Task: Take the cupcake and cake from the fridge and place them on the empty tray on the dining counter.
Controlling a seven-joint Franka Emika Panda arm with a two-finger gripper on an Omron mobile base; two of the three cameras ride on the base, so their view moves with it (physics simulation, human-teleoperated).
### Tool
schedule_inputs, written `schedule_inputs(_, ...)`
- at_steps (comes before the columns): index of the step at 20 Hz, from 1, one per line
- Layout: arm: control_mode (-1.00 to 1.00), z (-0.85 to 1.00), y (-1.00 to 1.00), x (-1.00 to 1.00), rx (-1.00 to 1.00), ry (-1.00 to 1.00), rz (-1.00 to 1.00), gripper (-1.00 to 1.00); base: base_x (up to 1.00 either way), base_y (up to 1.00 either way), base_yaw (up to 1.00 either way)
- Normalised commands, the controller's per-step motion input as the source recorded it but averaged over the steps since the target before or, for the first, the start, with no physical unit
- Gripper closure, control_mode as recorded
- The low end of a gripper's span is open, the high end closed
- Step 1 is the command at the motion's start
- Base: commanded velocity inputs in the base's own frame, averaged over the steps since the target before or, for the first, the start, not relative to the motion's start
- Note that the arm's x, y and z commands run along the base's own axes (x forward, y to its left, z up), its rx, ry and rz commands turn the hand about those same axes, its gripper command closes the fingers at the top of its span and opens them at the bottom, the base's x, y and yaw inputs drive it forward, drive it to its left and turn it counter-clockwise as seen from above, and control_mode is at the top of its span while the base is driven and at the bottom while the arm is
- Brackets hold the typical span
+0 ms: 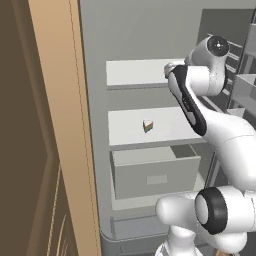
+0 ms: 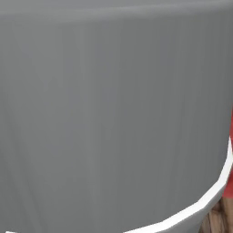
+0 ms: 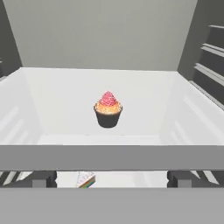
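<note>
The cupcake stood upright straight ahead of the wide-open, empty gripper, centred between its fingertips, well apart.

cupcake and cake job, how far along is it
Done: the fridge stands open, with the arm reaching in at the upper shelf. In hand: nothing yet. The claw is open and lined up on the cupcake, which sits on its shelf ahead and untouched. The cake lies on the shelf below. Left: grab both and carry them to the tray, one likely after the other.
</note>
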Motion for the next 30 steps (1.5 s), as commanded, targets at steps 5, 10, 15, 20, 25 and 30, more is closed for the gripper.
schedule_inputs(5, -1.0, 0.0, -0.11, 0.28, 0.01, 0.0, 0.0, -1.0, 0.0, 0.0, 0.0)
schedule_inputs(10, -1.0, -0.02, 0.0, 0.23, 0.0, 0.0, 0.0, -1.0, 0.0, 0.0, 0.0)
schedule_inputs(15, -1.0, -0.11, 0.0, 0.25, 0.0, 0.0, 0.0, -1.0, 0.0, 0.0, 0.0)
schedule_inputs(20, -1.0, -0.14, 0.0, 0.27, 0.0, 0.0, 0.0, -1.0, 0.0, 0.0, 0.0)
schedule_inputs(25, -1.0, -0.07, 0.0, 0.33, 0.0, 0.0, 0.0, -1.0, 0.0, 0.0, 0.0)
schedule_inputs(30, -1.0, -0.04, 0.0, 0.34, 0.0, 0.0, 0.0, -1.0, 0.0, 0.0, 0.0)
